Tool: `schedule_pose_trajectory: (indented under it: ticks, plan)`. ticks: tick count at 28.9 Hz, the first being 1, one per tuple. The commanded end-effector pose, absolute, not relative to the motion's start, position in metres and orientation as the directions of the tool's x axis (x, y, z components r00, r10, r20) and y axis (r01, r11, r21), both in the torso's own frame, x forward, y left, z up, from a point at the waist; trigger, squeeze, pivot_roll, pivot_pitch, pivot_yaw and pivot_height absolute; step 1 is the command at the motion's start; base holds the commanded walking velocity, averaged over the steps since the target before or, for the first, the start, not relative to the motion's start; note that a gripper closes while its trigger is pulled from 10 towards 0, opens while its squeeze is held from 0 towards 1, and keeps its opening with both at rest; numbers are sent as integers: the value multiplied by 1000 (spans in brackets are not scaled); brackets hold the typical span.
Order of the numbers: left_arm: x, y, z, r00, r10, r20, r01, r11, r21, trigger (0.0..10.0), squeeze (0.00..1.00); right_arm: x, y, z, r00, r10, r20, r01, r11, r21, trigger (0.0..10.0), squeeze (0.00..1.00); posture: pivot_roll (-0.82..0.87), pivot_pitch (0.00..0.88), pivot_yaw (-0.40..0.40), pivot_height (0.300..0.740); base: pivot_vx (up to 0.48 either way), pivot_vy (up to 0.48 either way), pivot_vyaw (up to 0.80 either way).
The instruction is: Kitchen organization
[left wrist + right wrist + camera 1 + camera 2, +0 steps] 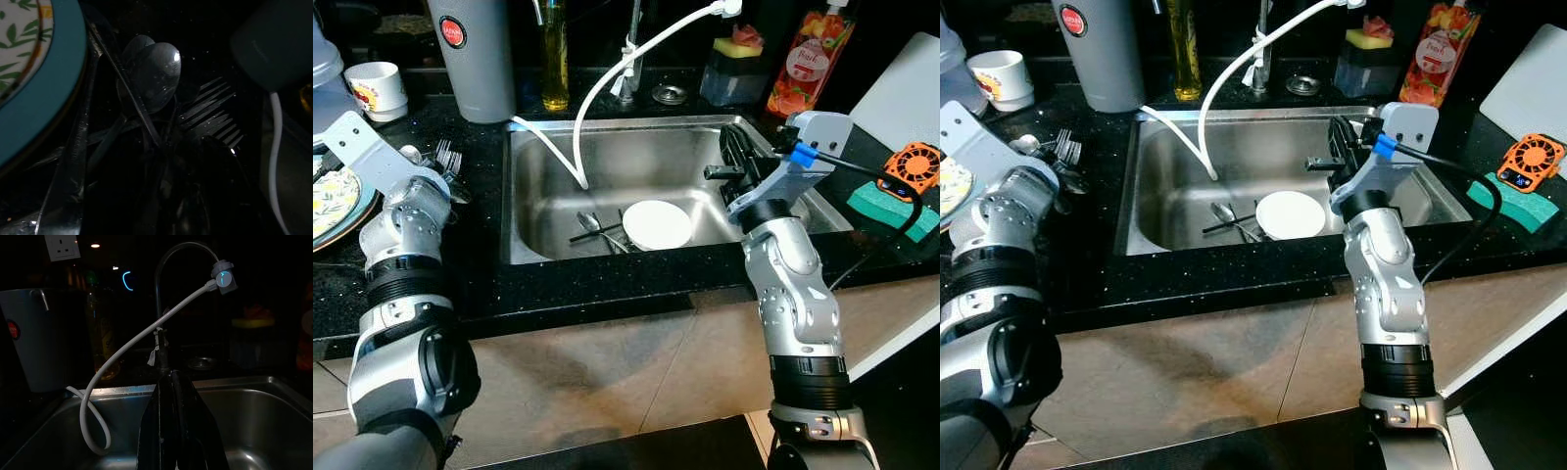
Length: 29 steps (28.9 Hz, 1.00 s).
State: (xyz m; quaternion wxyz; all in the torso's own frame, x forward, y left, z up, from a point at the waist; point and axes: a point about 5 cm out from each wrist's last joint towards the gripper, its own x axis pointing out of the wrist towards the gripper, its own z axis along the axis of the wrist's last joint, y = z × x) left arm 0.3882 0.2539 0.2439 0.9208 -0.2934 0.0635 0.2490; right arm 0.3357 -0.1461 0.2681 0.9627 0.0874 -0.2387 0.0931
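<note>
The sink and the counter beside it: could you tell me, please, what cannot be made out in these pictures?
- Cutlery in the sink: partly tucked under the white plate; count unclear in the eye views.
- Left gripper: hidden behind its own wrist in the eye views; the left wrist view is too dark.
- Patterned plate: cut off by the left edge.
- Spoons and forks: overlapping in shadow, left wrist view.

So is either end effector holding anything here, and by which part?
Right end effector hangs over the sink, fingers together with nothing between them. Left end effector is over the cutlery on the counter; whether it grips any cannot be told.
</note>
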Motion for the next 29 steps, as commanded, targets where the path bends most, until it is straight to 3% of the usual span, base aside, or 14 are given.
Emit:
schedule_pose_trajectory:
  ticks: [1,7,14,18,21,22,23,26,29]
  plan:
    - [386,256,227,835,430,-342,-545,730,-412,0,0,335,-148,269,871,132,474,-218,967,131,10000,0,112,67,-38,740,0,0,0]
    - [380,267,214,785,506,-357,-605,750,-267,0,0,336,-148,269,870,132,474,-221,966,135,10000,0,117,62,-35,740,0,0,0]
    - [374,276,205,755,545,-365,-642,727,-241,0,0,336,-148,269,869,133,476,-223,965,138,10000,0,119,56,-35,740,0,0,0]
    - [377,276,229,795,563,-228,-606,757,-243,0,0,337,-148,269,869,137,476,-226,965,134,10000,0,119,51,-41,740,0,0,0]
    - [378,275,233,800,564,-205,-600,762,-243,0,0,337,-148,269,869,138,476,-227,965,134,10000,0,119,51,-41,740,0,0,0]
    - [379,273,241,812,562,-157,-583,776,-239,3804,0,337,-148,270,868,140,476,-228,964,133,10000,0,119,51,-41,740,0,0,0]
    - [380,271,248,825,553,-115,-564,793,-231,9647,0,337,-147,270,867,141,478,-230,964,133,10000,0,119,51,-41,740,0,0,0]
    - [382,261,267,857,515,-14,-508,842,-183,10000,0,337,-147,271,866,142,479,-232,964,133,10000,0,120,45,-39,740,0,0,0]
    - [385,249,283,890,448,81,-448,894,-15,10000,0,337,-146,270,867,142,479,-231,964,134,10000,0,120,45,-39,740,0,0,0]
